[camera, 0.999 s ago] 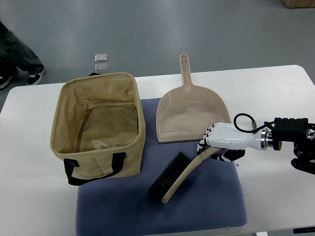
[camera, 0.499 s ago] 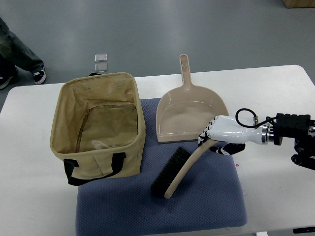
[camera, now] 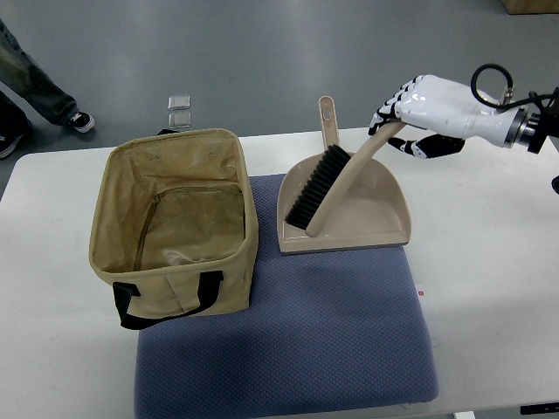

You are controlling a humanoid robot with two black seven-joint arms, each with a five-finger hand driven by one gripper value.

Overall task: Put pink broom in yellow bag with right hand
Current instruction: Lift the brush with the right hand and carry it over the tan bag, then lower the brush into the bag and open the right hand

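- Fingers point(camera: 390, 108) of the right hand point(camera: 428, 109): curled round the handle end of the pink broom point(camera: 336, 182) (beige-pink in tone), which is held clear of the blue mat point(camera: 288, 340).
- Change: broom formerly low over the mat, now raised above the dustpan point(camera: 384, 218), bristles down-left.
- Yellow bag point(camera: 175, 223): one, open, left of the dustpan, empty of the broom.
- Count: one broom, one dustpan, one mat, one table point(camera: 498, 262).

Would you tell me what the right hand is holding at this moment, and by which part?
The right hand grips the pink broom by the upper end of its handle, bristle end hanging over the dustpan.
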